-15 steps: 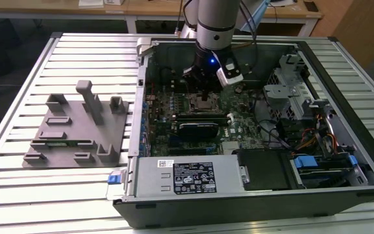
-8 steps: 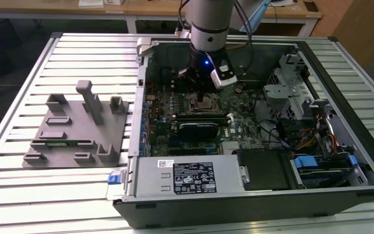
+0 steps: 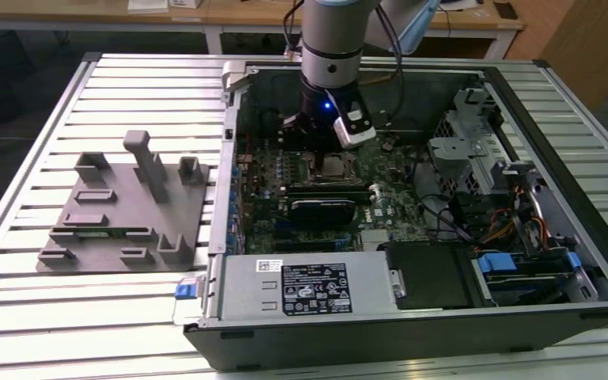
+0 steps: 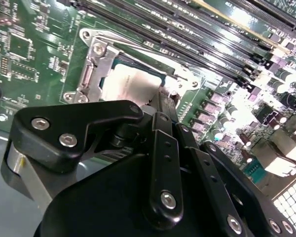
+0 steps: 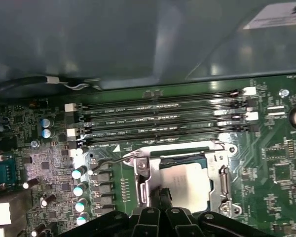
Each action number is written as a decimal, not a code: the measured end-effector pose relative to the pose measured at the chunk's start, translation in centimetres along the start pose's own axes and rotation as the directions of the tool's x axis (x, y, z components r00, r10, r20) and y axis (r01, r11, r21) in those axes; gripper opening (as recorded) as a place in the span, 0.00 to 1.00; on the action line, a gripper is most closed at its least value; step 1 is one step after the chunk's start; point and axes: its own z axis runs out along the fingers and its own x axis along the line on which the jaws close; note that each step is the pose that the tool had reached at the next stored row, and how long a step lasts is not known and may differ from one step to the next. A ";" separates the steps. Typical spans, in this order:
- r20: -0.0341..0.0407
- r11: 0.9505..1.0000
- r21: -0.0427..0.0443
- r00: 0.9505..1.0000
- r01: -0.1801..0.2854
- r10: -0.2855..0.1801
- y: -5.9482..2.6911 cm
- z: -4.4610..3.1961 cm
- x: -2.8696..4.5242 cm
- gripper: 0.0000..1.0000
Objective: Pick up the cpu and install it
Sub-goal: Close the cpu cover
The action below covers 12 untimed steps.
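An open computer case (image 3: 232, 111) is shown lying on a slatted table (image 3: 40, 119), with 1 robot arm reaching down into it over the socket (image 5: 221, 180) on the green motherboard (image 5: 278, 165). The cpu (image 5: 188, 178), a pale silvery square, is seen lying flat inside the socket, framed by the socket's metal bracket. In the first wrist view the gripper (image 5: 160, 193) is placed at 1 edge of the cpu, just over the socket. Its 2 fingers are drawn narrow, close together, and nothing is seen between them. Whether the tips touch the chip cannot be told. 4 long memory slots (image 5: 163, 121) are seen just beside the socket, and a thin wire lever (image 5: 112, 161) is seen at the socket's corner, near a row of small capacitors (image 5: 79, 190). A grey fixture tray (image 3: 124, 218) is seen well apart from the socket, outside the case. The step in hand is judged to be the seating of the cpu, with the pick-up already done. For this to be done well, the chip is best kept level and square to the socket. No hard downward force should be applied, since the contacts beneath are judged to be easily bent. Sideways movement at the socket is best avoided, so that the chip is not dragged out of its recess.
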 end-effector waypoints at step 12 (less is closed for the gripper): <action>0.000 1.000 -0.001 1.000 0.000 0.000 -0.22 0.77 0.68 0.11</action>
